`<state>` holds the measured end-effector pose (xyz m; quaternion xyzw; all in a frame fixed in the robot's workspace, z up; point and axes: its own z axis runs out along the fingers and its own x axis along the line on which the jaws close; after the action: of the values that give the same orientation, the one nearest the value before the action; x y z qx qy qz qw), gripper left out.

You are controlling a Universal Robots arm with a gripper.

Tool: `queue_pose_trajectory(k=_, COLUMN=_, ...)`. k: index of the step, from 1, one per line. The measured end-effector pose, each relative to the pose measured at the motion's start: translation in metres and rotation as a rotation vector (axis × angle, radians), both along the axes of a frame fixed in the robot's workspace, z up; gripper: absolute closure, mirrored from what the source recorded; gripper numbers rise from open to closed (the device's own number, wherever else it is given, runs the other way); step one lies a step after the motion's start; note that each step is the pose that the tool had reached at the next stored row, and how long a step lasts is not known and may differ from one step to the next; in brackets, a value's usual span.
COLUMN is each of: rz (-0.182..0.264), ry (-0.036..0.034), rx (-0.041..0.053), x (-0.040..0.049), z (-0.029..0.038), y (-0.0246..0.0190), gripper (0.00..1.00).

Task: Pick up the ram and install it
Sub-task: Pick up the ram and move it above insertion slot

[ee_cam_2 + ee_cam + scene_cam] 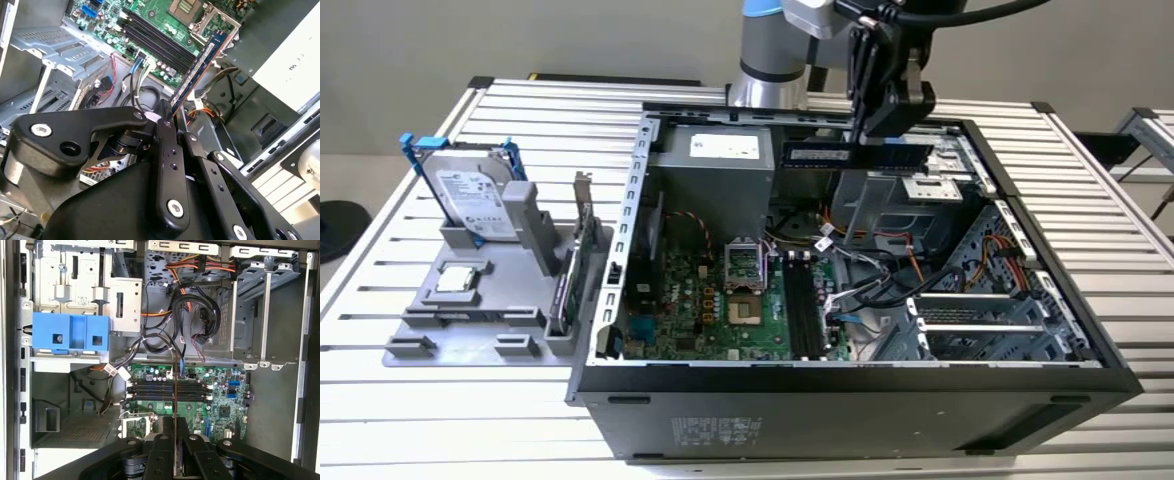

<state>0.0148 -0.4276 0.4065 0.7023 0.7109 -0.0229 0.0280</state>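
My gripper [865, 140] hangs over the back part of the open computer case [627, 230], shut on the ram [854, 155], a long dark stick held level above the case's inside. In the second wrist view the ram [200, 67] sticks out from between the black fingers [166, 145] and points toward the green motherboard [150, 15]. Seen edge-on in the first wrist view, the ram [175, 390] lies across the black memory slots [150, 388], well above them. In the exterior view those slots [801, 300] lie lower, toward the case's front.
A grey holder [454, 320] at the exterior view's left carries a silver hard drive with blue rails [467, 195], a card with a metal bracket [574, 260] and a small square chip [458, 280]. Inside the case are the power supply [714, 160], loose cables [881, 280] and drive cages [987, 320].
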Motion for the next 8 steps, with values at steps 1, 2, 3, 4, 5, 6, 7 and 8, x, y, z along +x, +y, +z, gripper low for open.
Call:
queue_pose_trajectory(k=1, rz=0.0, ry=0.0, rx=0.0, x=0.0, z=0.0, y=0.0006, gripper=1.0)
queue_pose_trajectory(k=2, rz=0.0, ry=0.0, rx=0.0, x=0.0, z=-0.0001, y=0.0013, gripper=1.0)
queue_pose_trajectory(k=3, rz=0.0, ry=0.0, rx=0.0, x=0.0, z=-0.0001, y=0.0019, gripper=1.0)
queue_pose_trajectory(k=4, rz=0.0, ry=0.0, rx=0.0, x=0.0, z=-0.0002, y=0.0025, gripper=1.0)
queue_pose_trajectory(k=5, rz=0.0, ry=0.0, rx=-0.0001, x=0.0, z=-0.0002, y=0.0032, gripper=1.0)
queue_pose_trajectory(k=6, rz=0.0, ry=0.0001, rx=-0.0001, x=0.0, z=-0.0002, y=0.0034, gripper=1.0)
queue_pose_trajectory(k=7, rz=0.0, ry=0.0, rx=-0.0001, x=0.0, z=-0.0002, y=0.0034, gripper=1.0)
queue_pose_trajectory(k=8, rz=0.0, ry=0.0, rx=0.0, x=0.0, z=-0.0002, y=0.0034, gripper=1.0)
